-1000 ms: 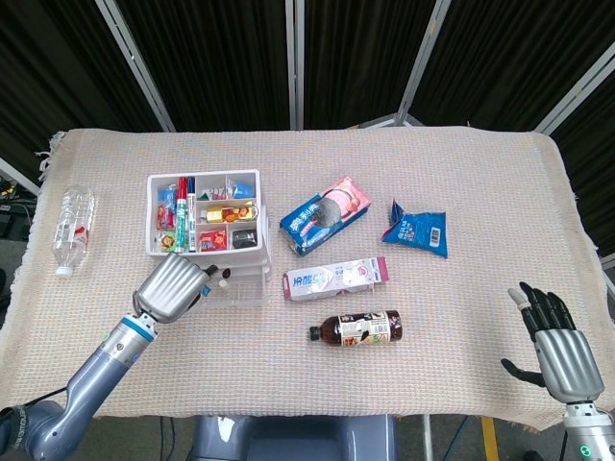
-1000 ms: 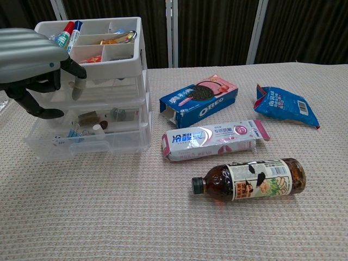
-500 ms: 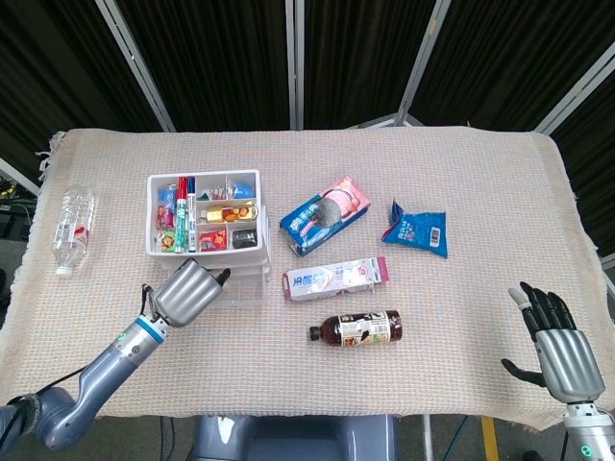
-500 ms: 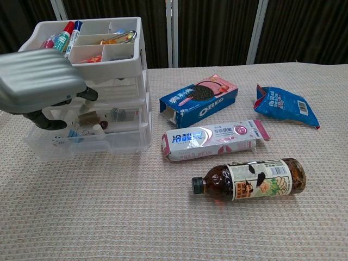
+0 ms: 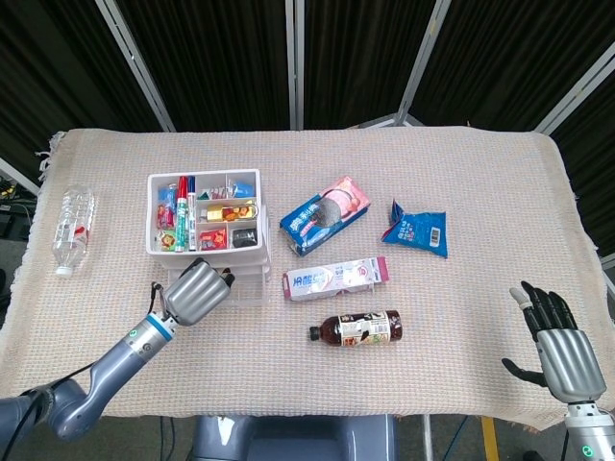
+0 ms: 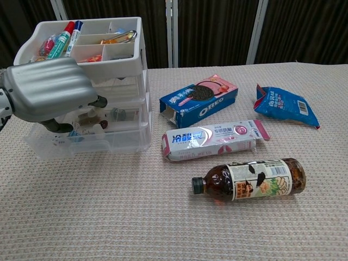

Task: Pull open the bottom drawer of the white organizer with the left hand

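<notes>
Far left edge of the table (image 5: 461, 163), a clear plastic bottle (image 5: 72, 229) lay on its side, out of play. Next, the white organizer (image 6: 117, 70) stood left of centre, toward the back of the cloth, markers (image 5: 184, 212) and small bits in its open top tray. Its bottom drawer (image 6: 92, 142) sat at the base of the stack, front face toward the robot, already pulled well open. The left hand (image 6: 46, 89) was over the open bottom drawer, back of the hand upward, fingers curled in toward it, dark fingertips (image 6: 99, 101) showing at the bottom tier. Whether it had anything hooked, I couldn't tell: the palm covered the contact.

The risk from here: the organizer looked light and unbraced; a tug might drag or tip the whole stack and spill the tray.

Moving right, an Oreo box (image 6: 199, 99), a toothpaste box (image 6: 213, 140) and a brown drink bottle (image 6: 249, 179) lay mid-table, then a blue snack bag (image 6: 284, 105). At the front right corner the right hand (image 5: 557, 344) hung with fingers spread, holding nothing, its wrist cut off by the frame.
</notes>
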Robot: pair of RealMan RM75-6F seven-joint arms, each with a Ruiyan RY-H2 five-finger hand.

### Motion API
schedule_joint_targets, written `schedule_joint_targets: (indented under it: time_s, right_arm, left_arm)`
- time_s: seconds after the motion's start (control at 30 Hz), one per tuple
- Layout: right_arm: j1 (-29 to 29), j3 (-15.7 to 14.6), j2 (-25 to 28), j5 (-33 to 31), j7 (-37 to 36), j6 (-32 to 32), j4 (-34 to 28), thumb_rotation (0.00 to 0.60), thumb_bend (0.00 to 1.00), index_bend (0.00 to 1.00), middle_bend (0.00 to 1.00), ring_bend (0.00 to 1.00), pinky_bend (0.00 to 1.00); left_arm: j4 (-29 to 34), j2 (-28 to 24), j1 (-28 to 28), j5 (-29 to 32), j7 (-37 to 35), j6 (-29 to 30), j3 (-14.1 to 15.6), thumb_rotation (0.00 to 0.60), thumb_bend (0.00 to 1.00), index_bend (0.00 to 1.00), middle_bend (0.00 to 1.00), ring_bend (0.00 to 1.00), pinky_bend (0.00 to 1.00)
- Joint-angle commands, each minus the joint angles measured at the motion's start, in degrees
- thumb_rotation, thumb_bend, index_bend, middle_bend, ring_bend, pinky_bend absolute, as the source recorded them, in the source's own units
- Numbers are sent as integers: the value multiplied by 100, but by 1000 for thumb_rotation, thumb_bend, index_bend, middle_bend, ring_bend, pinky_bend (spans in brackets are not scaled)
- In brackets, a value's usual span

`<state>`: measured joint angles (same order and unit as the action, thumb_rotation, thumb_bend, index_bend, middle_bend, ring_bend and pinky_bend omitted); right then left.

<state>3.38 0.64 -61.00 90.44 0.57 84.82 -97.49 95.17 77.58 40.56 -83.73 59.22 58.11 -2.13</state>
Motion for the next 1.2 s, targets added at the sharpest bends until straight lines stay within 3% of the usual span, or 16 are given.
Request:
schedule_joint_targets:
  time_s: [0.03, 0.63, 1.2]
  right_arm:
    - [5, -1, 0, -4, -12, -14, 6, 600, 40, 0, 0, 0, 0]
    - [11, -18, 3, 38, -27, -16, 9, 600, 40, 0, 0, 0, 0]
    - [14, -26, 23, 45, -94, -23, 0, 600, 40, 0, 0, 0, 0]
  left_arm:
    - [-51, 66, 36, 21, 37, -31, -8, 600, 216, 479, 987, 931, 811]
    - [-400, 275, 286, -236, 296, -228, 87, 600, 217, 482, 987, 931, 811]
    - [-533, 512, 370, 238, 612, -393, 3, 600, 218, 497, 987, 931, 811]
